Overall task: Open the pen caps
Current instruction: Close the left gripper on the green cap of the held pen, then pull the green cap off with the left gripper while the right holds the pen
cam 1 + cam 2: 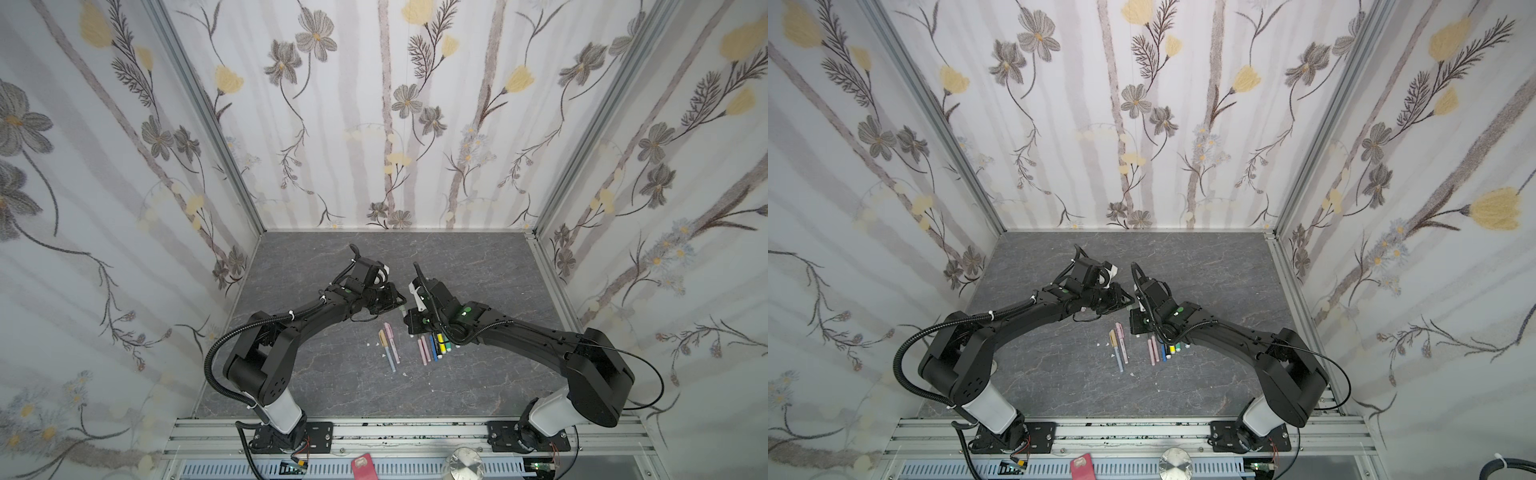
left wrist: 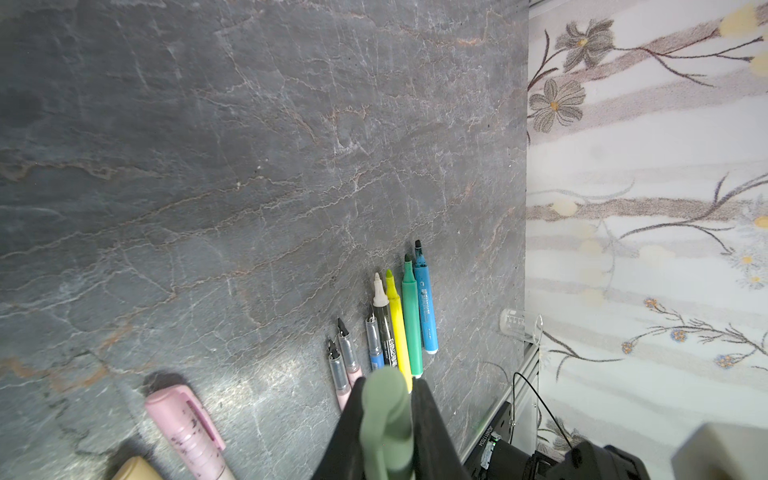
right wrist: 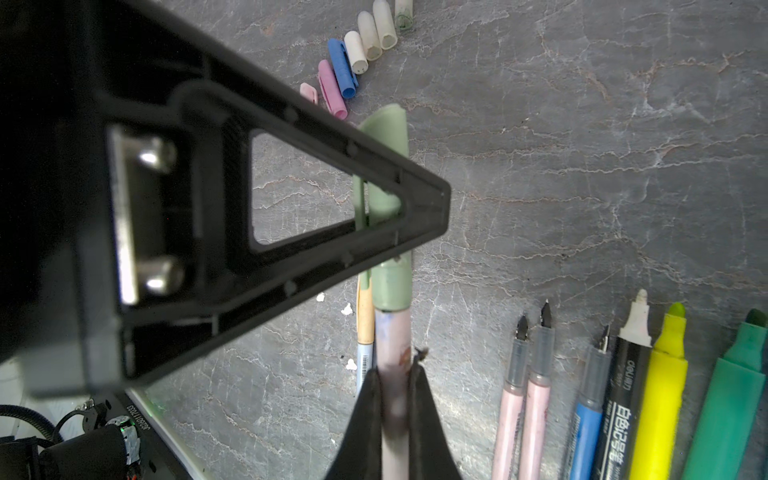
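Right wrist view puts the right gripper (image 3: 392, 374) at the lower middle of the frame, its two fingers pinched on the barrel of a pale pink pen (image 3: 392, 332) that runs straight up the frame from them. The green cap (image 3: 384, 166) sits on the far end of that barrel, and no gap shows at the joint. From the left of the frame, one triangular finger of the left gripper (image 2: 388, 384) crosses the cap at right angles. The left wrist view shows both of its fingers pressed against the cap's sides at the bottom middle. Cap and barrel share one long axis, with one gripper on each, so the pull should probably run along that line, not sideways. Loose caps (image 3: 343, 66) lie in a row at the upper middle on the table (image 3: 582, 166), and uncapped pens (image 3: 623, 395) lie at the lower right.
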Action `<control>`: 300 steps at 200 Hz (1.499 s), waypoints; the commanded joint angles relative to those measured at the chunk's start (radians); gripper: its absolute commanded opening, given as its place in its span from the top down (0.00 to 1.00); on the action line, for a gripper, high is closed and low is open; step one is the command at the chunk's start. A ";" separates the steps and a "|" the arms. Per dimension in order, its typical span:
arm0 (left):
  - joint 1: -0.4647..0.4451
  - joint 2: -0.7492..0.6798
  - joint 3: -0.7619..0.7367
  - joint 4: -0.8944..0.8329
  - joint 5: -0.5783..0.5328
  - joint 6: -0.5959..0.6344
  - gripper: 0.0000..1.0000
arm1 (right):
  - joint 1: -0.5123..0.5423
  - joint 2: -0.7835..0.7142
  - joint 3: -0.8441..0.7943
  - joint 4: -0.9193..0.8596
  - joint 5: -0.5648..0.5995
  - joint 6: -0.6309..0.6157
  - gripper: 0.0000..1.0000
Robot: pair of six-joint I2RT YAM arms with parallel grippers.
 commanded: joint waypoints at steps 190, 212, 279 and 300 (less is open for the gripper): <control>0.005 0.045 0.063 -0.005 -0.040 0.031 1.00 | -0.004 0.015 -0.038 0.069 -0.025 0.007 1.00; 0.018 0.066 0.096 -0.017 -0.053 0.038 1.00 | -0.004 -0.010 -0.077 0.072 -0.024 0.015 1.00; 0.062 0.106 0.172 -0.058 -0.074 0.067 1.00 | 0.039 -0.068 -0.185 0.111 -0.008 0.069 1.00; 0.085 0.111 0.179 -0.069 -0.077 0.077 1.00 | 0.055 -0.075 -0.198 0.116 -0.001 0.079 1.00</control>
